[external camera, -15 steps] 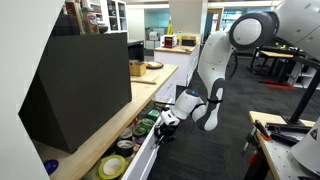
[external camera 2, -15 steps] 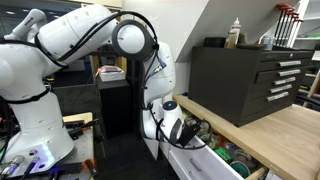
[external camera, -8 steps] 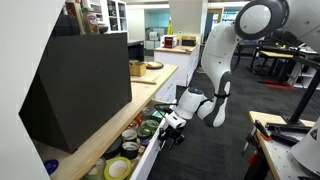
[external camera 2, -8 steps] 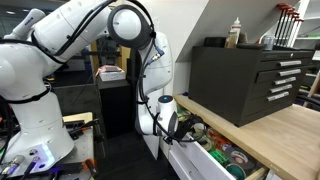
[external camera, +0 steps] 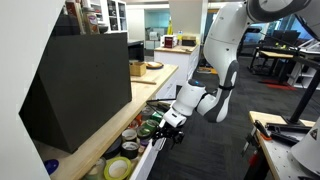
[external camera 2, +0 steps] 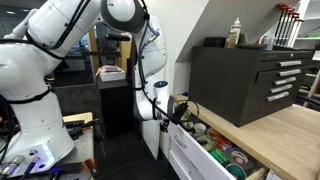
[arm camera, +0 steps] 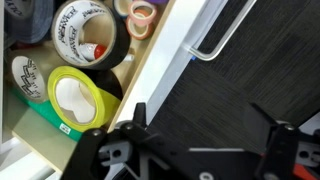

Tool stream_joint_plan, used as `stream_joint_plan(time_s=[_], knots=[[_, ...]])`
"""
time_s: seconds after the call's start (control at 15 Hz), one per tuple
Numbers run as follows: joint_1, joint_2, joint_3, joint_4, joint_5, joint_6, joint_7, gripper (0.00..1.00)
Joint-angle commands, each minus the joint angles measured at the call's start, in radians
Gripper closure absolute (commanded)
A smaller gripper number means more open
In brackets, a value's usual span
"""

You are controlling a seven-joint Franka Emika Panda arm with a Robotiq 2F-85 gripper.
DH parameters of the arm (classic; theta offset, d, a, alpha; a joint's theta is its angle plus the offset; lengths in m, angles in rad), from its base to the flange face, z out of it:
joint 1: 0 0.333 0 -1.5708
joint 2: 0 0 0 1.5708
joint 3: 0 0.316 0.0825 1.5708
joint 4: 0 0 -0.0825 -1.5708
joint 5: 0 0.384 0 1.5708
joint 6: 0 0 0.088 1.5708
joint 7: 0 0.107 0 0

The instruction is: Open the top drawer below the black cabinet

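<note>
The top drawer [external camera: 152,158] stands pulled out under the wooden counter that carries the black cabinet [external camera: 80,85]. Both exterior views show its wood-toned inside filled with rolls of tape. In the wrist view its white front [arm camera: 175,60] and slim handle [arm camera: 222,42] run diagonally, a little beyond my fingertips. My gripper [arm camera: 205,125] is open, with only dark floor between the fingers [arm camera: 137,112]. In both exterior views the gripper [external camera: 168,128] hangs just off the drawer front [external camera 2: 190,160], clear of the handle. The black cabinet [external camera 2: 245,80] sits above and to the right.
Tape rolls lie in the drawer, among them a yellow-green one [arm camera: 78,100] and a black one [arm camera: 82,40]. A brown cardboard box [external camera: 137,68] stands on the counter behind the cabinet. A tool bench [external camera: 285,140] is across the aisle.
The gripper has opened and let go of the handle, then drawn a little back and away from the drawer front. The arm's upper joints have swung upward. The drawer stays open.
</note>
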Motion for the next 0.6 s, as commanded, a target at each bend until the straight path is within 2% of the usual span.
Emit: stream_joint_plan(time_s=[0.0,0.2,0.27,0.33,0.53], knots=[[-0.050,-0.103,0.077,-0.071,-0.049,-0.094,0.036,0.00],[-0.109,-0.135,0.169,-0.083,-0.008,-0.195,0.038,0.00],[-0.124,-0.142,0.195,-0.074,0.035,-0.246,0.049,0.00],[-0.166,-0.209,0.236,-0.122,0.066,-0.295,0.054,0.00],[-0.265,-0.259,0.349,-0.108,0.228,-0.429,0.034,0.00]])
